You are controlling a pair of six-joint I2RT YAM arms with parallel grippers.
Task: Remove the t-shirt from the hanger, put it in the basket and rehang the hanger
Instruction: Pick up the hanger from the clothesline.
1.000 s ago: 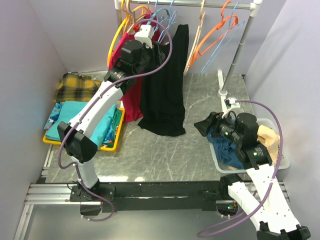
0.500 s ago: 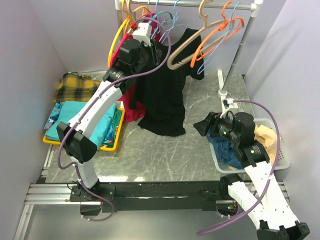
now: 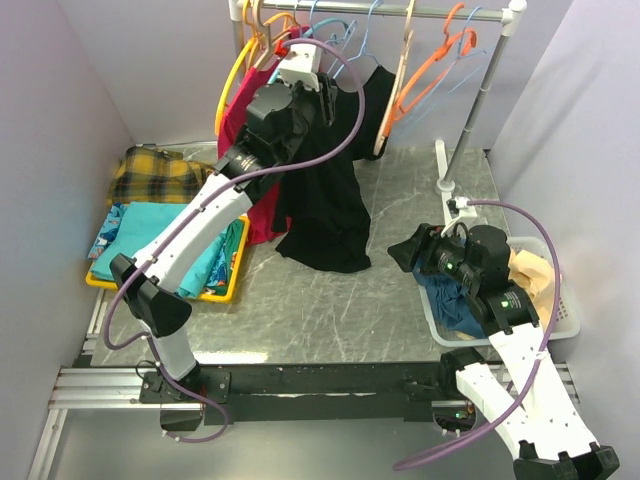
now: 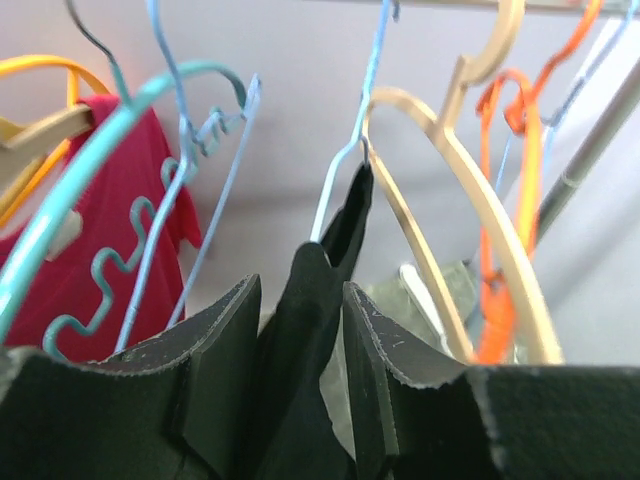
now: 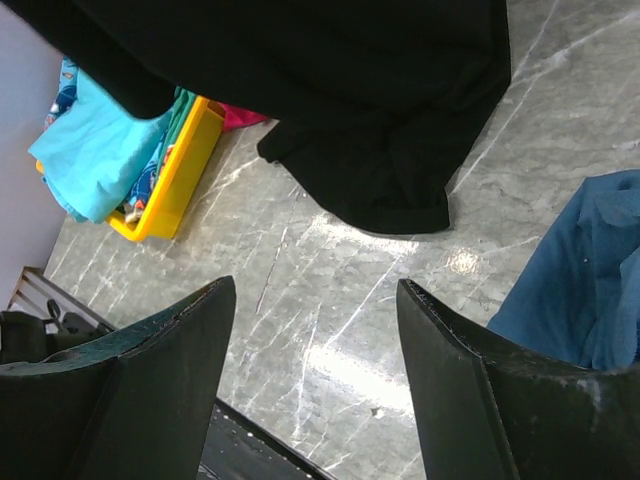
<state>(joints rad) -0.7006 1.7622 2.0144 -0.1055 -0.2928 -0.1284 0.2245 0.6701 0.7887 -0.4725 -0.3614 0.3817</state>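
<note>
The black t-shirt [image 3: 328,200] hangs from the rail, its lower hem pooled on the table. Its top still hooks onto a light blue wire hanger [image 4: 338,175]. My left gripper [image 3: 318,100] is raised at the shirt's shoulder, part open around a fold of the black t-shirt [image 4: 312,290], with a gap beside the cloth. My right gripper [image 3: 405,255] hovers well above the table right of the shirt's hem [image 5: 380,190], open with only bare marble between its fingers [image 5: 180,360].
A red shirt [image 3: 252,190] hangs left of the black one. Beige [image 3: 405,45] and orange hangers [image 3: 432,70] crowd the rail right of it. A yellow tray [image 3: 228,288] of clothes sits left, a clear basket [image 3: 565,318] of clothes right, and the rack pole [image 3: 480,90] stands back right.
The left gripper closed partway around the shirt's shoulder and shifted slightly right. The hangers swung out and settled back, and the shirt's top is bunched. The right arm barely moved.
</note>
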